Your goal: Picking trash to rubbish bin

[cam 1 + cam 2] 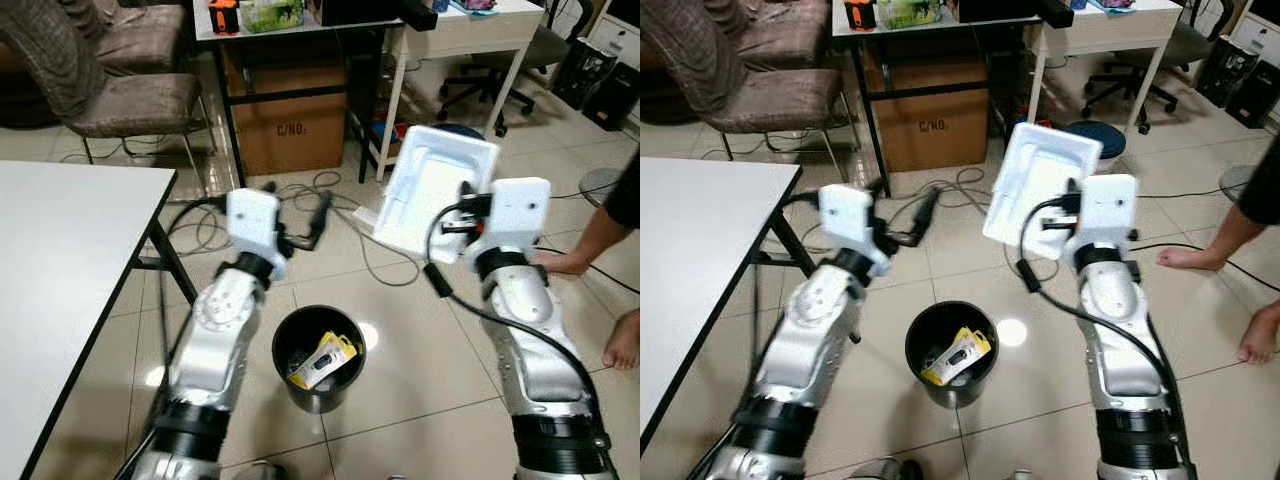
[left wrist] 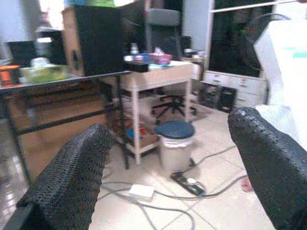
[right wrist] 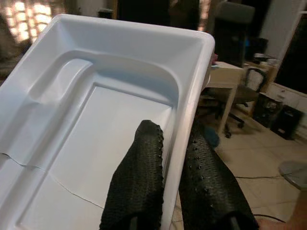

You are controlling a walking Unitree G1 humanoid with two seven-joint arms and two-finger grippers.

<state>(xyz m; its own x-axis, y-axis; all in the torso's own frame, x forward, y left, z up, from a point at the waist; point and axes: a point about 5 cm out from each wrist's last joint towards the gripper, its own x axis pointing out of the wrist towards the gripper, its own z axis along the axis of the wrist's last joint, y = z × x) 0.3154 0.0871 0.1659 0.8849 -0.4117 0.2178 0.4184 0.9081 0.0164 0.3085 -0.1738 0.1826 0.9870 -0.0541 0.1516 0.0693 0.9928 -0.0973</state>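
The right hand [image 3: 165,191] is closed on one side wall of a white moulded plastic tray [image 1: 432,190], one finger inside the tray and one outside the rim. The tray is lifted in the air, in the centre-right of the head view, tilted with its hollow side toward the robot. A thin crack runs across its floor.

The round black rubbish bin [image 1: 318,357] stands on the tiled floor in the lower centre of the frame, between the two arms. It already has some trash inside, among it a yellow and white packet [image 1: 326,358]; the rest is too dark to name. The tray is above and to the right of the bin, not yet over the opening.

The left hand [image 2: 168,167] is wide open and holds nothing, raised in the centre-left of the frame.

I judge the picking is done for this piece. What is left is to bring the tray over the bin and release it; it looks maybe wider than the bin mouth, so it may need to go in edgewise.
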